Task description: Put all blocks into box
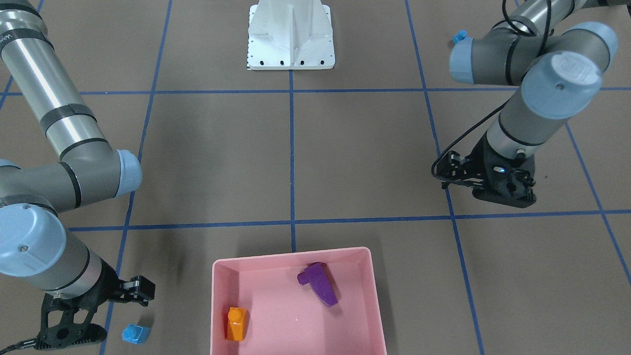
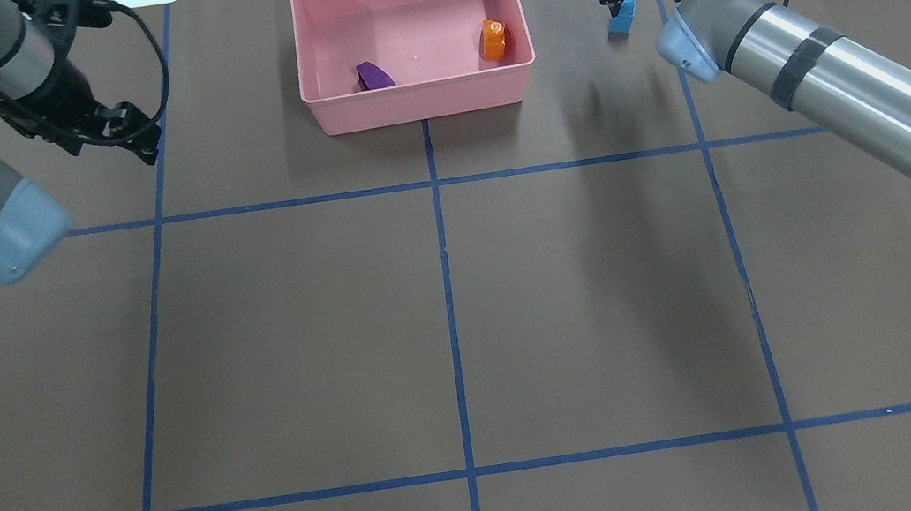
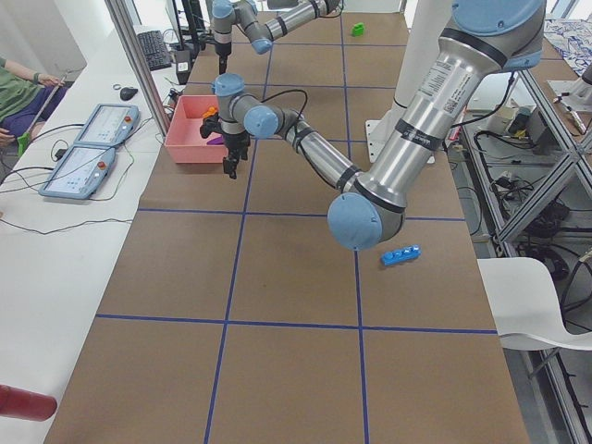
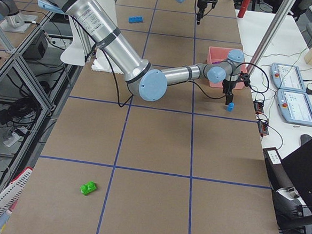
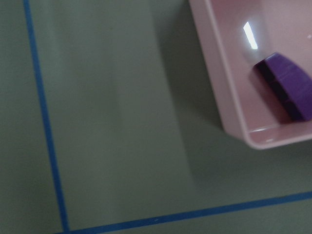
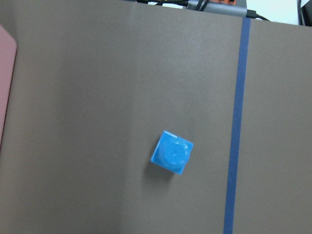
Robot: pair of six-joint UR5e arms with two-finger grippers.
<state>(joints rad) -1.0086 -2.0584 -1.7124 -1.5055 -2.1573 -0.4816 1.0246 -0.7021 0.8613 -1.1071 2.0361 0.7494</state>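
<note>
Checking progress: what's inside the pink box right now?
The pink box holds two blocks: the purple wedge and the orange one-stud. Only the floor beneath them is covered.

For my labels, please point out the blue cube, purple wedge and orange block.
blue cube (image 6: 171, 152): right wrist view, top stud.
purple wedge (image 1: 323, 288): front-facing view, sloped body.
orange block (image 1: 236, 323): front-facing view, upper face.

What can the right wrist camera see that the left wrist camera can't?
Only the right wrist view shows the small blue cube, lying on the table. Only the left wrist view shows the purple wedge, inside the pink box. Both show brown table and blue tape lines; a pink sliver at the right wrist view's edge is probably the box too.
</note>
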